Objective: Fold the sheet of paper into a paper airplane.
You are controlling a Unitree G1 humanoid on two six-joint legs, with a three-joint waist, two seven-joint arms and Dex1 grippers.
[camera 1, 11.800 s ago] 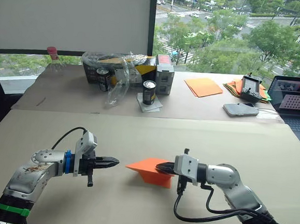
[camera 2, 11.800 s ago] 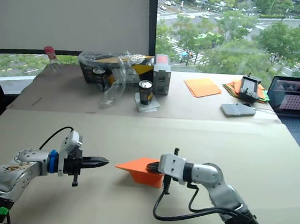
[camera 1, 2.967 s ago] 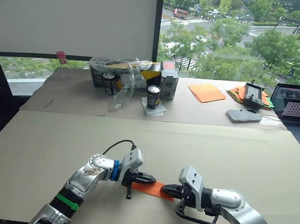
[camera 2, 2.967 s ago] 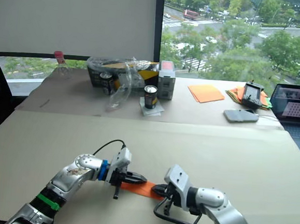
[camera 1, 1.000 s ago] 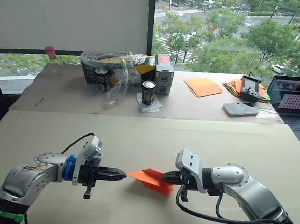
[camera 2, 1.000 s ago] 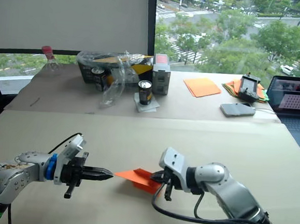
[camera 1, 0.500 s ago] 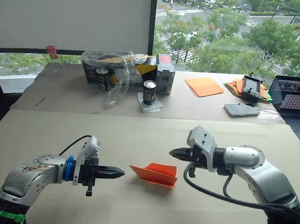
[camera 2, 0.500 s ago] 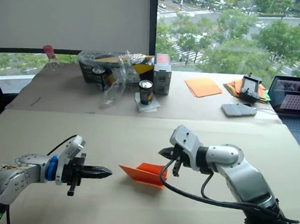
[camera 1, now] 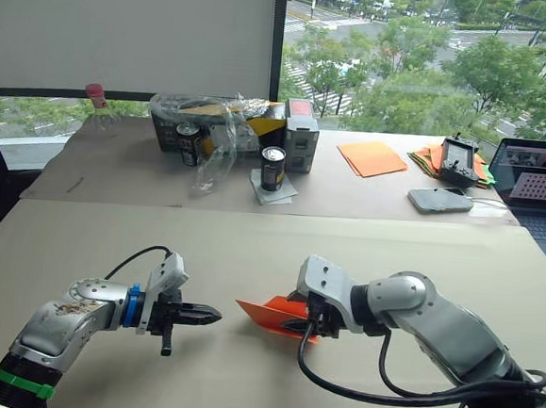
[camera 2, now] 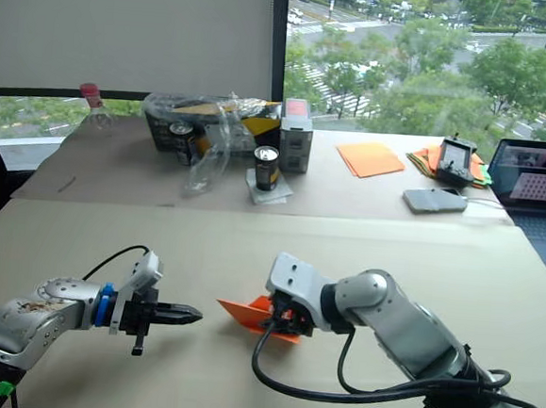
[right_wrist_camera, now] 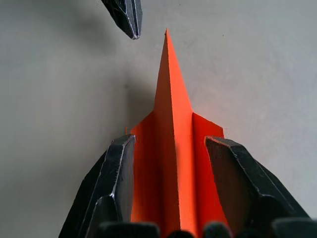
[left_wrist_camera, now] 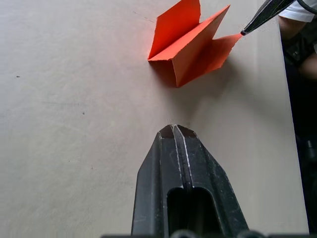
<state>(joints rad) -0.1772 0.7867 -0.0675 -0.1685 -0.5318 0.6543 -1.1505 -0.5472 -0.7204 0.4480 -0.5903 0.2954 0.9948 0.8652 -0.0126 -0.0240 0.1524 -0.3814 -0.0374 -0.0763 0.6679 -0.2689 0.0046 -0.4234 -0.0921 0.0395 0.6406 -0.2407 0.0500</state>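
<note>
Orange and sharply creased, the paper airplane (camera 1: 278, 315) lies on the tan table (camera 1: 250, 249), its nose pointing toward the left tool (camera 1: 215, 315); in the left wrist view its centre fold stands up as a ridge with 2 wings spread to either side; the right tool (right_wrist_camera: 171, 144) is released, its 2 black fingers (right_wrist_camera: 115, 171) spread wide and straddling the tail end of the airplane, 1 finger over each wing with the raised keel running between them; whether the fingers touch the paper cannot be told; the left tool is clenched, its fingers pressed together to a point, empty, and it hovers just beside the airplane's nose, apart from it. Well beyond the airplane, on the far part of the table, stand a dark drink can (camera 1: 273, 167) on a white napkin, a crumpled clear plastic bag (camera 1: 216, 143) over a yellow-and-black box, and a paler orange sheet (camera 1: 369, 158); farther from the airplane on that side lie a smartphone (camera 1: 440, 199) and an open laptop (camera 1: 543, 187).
</note>
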